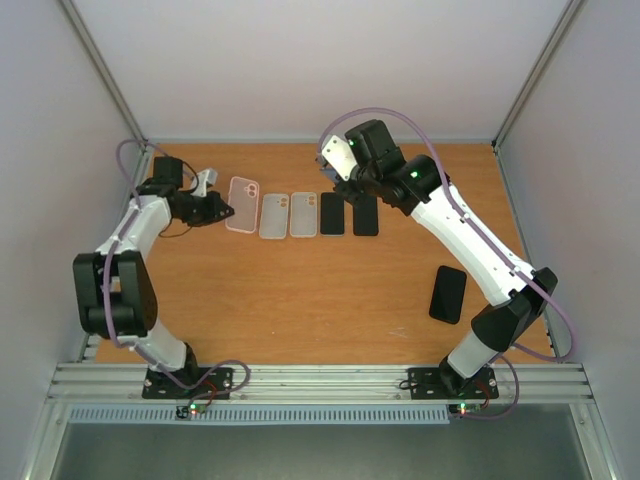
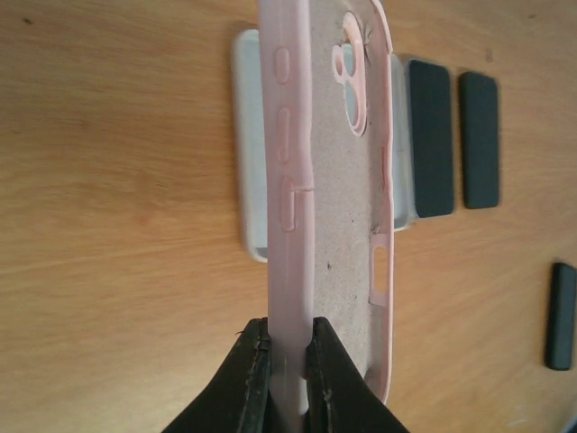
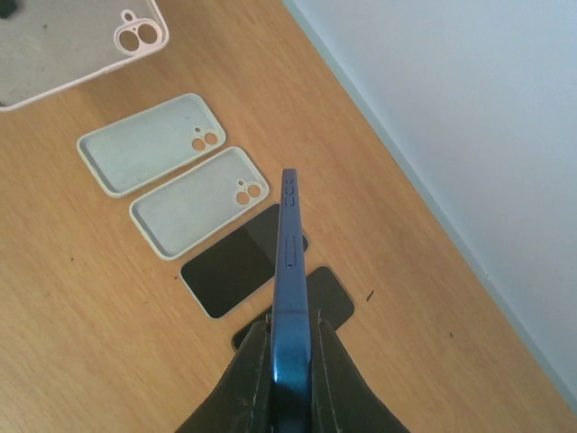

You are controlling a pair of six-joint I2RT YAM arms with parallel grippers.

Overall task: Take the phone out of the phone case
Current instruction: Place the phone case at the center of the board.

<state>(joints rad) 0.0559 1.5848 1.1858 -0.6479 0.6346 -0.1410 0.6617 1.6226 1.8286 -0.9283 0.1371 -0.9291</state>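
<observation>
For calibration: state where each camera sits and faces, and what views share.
Top external: overhead behind the bases, facing down at the table; left arm, right arm show.
Left wrist: on the left arm, facing along the table; left gripper pinches pink case.
Right wrist: on the right arm, facing down at the table; right gripper holds blue phone.
Shared: all three show the pink case.

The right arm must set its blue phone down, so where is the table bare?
Bare wood fills the middle of the table, between the far row and the arm bases, bordered on the right by a lone black phone. Crowded: the far row, pink case through two white cases to two black phones.
</observation>
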